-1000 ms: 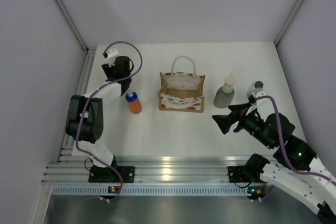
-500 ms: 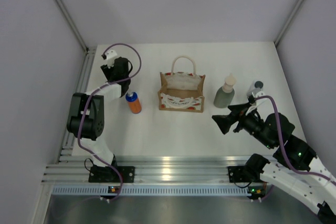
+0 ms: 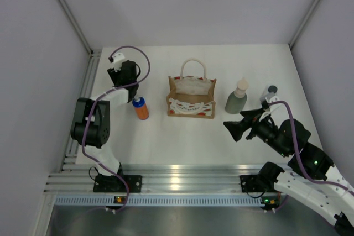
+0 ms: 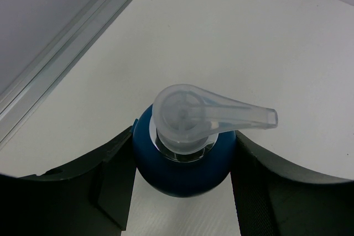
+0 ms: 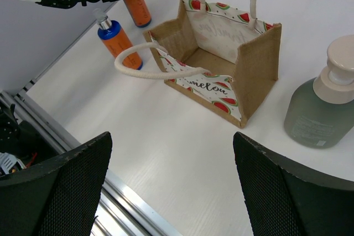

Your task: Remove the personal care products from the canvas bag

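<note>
The canvas bag (image 3: 191, 99) stands open mid-table, and its inside looks empty in the right wrist view (image 5: 221, 62). My left gripper (image 3: 125, 75) is at the back left, shut on the blue cap of an orange bottle (image 4: 182, 161) with a clear pump. That bottle also shows in the right wrist view (image 5: 137, 9). A second orange bottle (image 3: 141, 108) stands left of the bag. The grey-green bottle (image 3: 236, 99) and the white bottle (image 3: 271, 90) stand right of the bag. My right gripper (image 3: 235, 129) is open and empty in front of them.
A metal rail (image 3: 83, 89) runs along the table's left edge, close to the left gripper. White walls enclose the table on three sides. The bag's front handle (image 5: 149, 70) droops forward over the table.
The left gripper has shifted very slightly. Nothing else has moved.
</note>
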`<state>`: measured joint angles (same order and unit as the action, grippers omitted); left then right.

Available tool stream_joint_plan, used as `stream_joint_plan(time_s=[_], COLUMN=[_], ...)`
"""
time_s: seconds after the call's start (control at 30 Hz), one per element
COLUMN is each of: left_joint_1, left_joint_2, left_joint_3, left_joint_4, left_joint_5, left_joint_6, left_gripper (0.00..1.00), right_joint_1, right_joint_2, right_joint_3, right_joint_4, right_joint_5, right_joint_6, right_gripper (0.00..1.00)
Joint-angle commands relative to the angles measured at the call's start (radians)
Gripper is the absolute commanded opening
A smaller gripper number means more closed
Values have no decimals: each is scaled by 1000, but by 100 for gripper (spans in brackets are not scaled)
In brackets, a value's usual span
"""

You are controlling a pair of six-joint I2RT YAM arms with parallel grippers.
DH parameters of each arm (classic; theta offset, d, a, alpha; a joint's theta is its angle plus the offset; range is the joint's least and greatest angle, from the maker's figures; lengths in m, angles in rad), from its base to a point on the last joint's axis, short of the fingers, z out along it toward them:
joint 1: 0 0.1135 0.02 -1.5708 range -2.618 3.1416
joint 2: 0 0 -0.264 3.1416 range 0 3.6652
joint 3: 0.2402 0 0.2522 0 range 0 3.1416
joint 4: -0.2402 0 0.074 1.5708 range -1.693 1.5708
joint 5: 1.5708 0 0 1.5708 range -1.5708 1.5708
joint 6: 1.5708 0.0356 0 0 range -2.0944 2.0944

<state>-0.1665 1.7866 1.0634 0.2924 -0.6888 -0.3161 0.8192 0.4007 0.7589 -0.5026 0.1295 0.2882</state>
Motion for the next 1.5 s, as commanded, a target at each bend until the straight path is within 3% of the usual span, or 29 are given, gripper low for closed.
stream_joint_plan(time_s=[0.0, 0.27, 0.37, 0.43, 0.7, 0.83, 0.97, 1.03, 1.2, 1.33, 1.47], left_joint_1=[-7, -19, -28, -31, -48, -57, -59, -59, -61, -61, -61], left_joint_2=[-59, -89, -108, -127, -309, -394, -492, -602, -782, -875, -1003], left_joint_3=[-16, -29, -37, -40, -42, 56, 162, 136, 124, 168, 161], left_joint_4=[45, 36, 21, 1, -142, -410, -753, -785, -962, -1139, -1188], left_joint_5=[3, 18, 14, 14, 58, 89, 265, 330, 379, 295, 244], left_joint_6=[-9, -21, -28, -35, -72, -135, -215, -232, -178, -71, 14], left_gripper=[61, 75, 84, 98, 98, 98, 98, 98, 98, 98, 98], right_joint_1=[-11, -11, -11, -11, -11, -11, -11, -11, -11, -11, -9], right_joint_2=[-14, -19, -19, -17, 75, 168, 236, 240, 219, 185, 139], right_joint_3=[3, 7, 8, 10, 40, 78, 132, 149, 169, 154, 152], right_joint_4=[29, 29, 29, 29, 29, 6, -40, -51, -118, -172, -217], right_joint_5=[10, 18, 19, 31, 186, 309, 465, 531, 591, 604, 610], right_joint_6=[-11, -6, -6, -4, 0, -3, -11, -18, -18, -21, -9], right_gripper=[87, 87, 87, 87, 91, 97, 99, 99, 99, 99, 100])
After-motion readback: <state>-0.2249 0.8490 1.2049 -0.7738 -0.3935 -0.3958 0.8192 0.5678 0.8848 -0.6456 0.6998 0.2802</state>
